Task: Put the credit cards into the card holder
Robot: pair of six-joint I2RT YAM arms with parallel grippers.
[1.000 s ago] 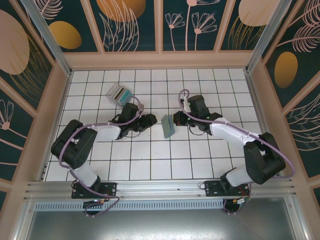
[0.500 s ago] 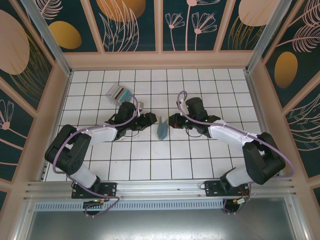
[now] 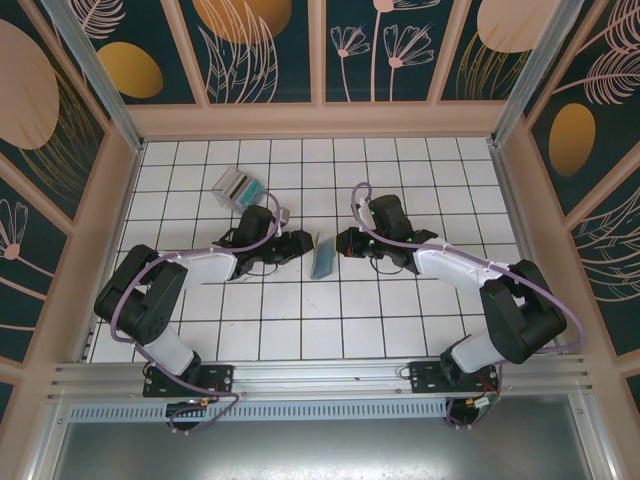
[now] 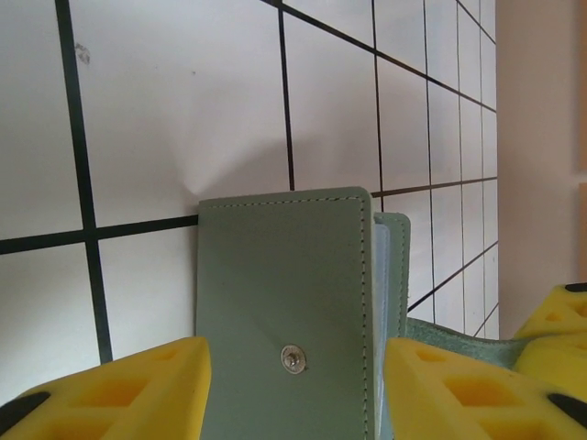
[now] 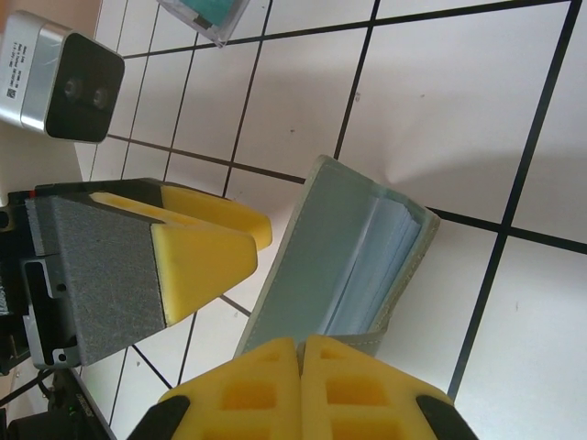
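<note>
On the bench (image 3: pixel 400 310), has shifted the card holder (image 3: pixel 322 258) leftward in the last second, pinched by the clenched right tool (image 5: pixel 301 353). Now stands half open just in front of the fingers of the released left tool (image 4: pixel 298 367). Suggests a handover, with the credit cards (image 3: pixel 237 186) untouched behind.

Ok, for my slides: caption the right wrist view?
Right gripper shut on the card holder, left gripper beside it.
</note>
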